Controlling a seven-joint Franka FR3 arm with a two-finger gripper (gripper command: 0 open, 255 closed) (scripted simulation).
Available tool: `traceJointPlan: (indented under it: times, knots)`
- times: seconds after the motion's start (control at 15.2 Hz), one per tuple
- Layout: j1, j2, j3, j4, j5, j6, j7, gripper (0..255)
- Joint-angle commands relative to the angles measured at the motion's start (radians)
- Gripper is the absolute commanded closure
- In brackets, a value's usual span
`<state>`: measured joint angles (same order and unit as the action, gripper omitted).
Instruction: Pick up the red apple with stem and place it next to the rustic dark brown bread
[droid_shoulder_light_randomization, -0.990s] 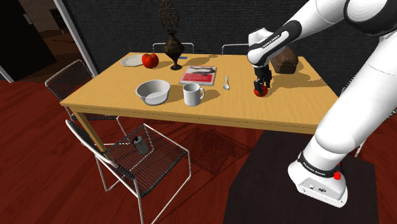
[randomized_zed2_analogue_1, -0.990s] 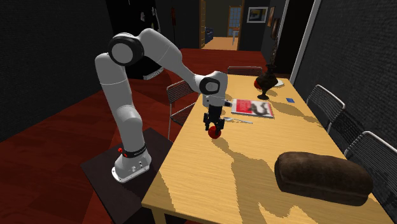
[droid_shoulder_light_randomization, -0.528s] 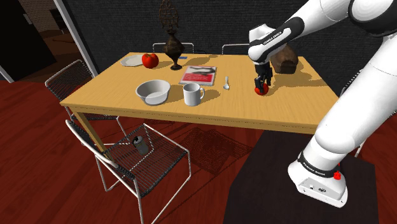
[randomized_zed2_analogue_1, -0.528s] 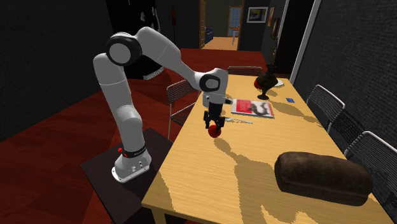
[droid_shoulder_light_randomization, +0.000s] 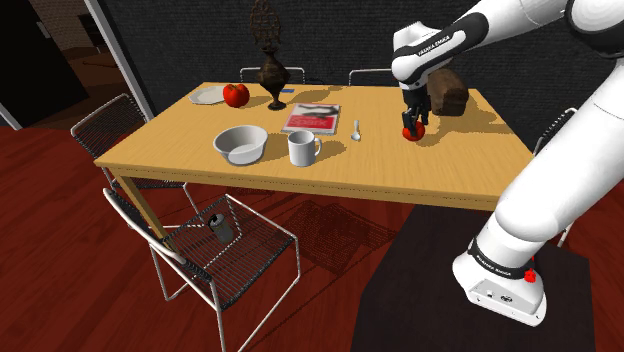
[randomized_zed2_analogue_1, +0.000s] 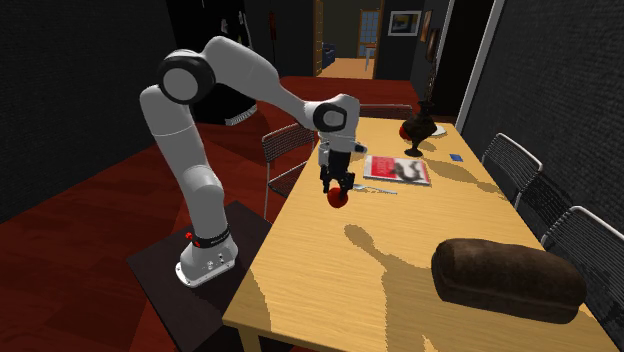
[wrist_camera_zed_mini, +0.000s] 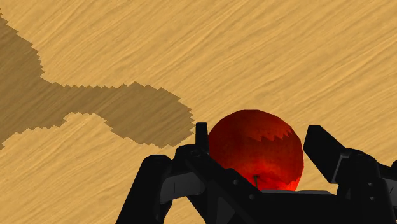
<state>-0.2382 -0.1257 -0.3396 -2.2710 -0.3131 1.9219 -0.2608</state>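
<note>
Gripper (droid_shoulder_light_randomization: 411, 125) clamps the red apple (wrist_camera_zed_mini: 256, 149) between its two fingers, clear above the wooden table (droid_shoulder_light_randomization: 400, 172).

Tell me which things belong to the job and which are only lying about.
Job: held red apple, dark brown bread, gripper.
Lying about: bowl, mug, magazine, spoon, vase, second apple on a plate.

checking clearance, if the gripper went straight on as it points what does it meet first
Likely the bare table; the gripper points down at it, and the apple it holds would touch first.
</note>
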Motion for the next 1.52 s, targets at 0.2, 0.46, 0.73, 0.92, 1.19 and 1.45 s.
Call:
traceJointPlan:
  times: [0.2,0.46,0.73,0.92,1.19,1.45]
  knots:
    - [0.002,-0.031,0.006,0.04,-0.001,-0.07,-0.01,255]
    - [0.004,-0.05,0.011,0.076,0.0,-0.124,-0.018,255]
    - [0.005,-0.066,0.015,0.115,0.001,-0.178,-0.027,255]
    - [0.006,-0.075,0.019,0.146,0.002,-0.217,-0.034,255]
    - [0.008,-0.083,0.023,0.191,0.004,-0.27,-0.044,255]
    - [0.01,-0.089,0.028,0.239,0.005,-0.322,-0.054,255]
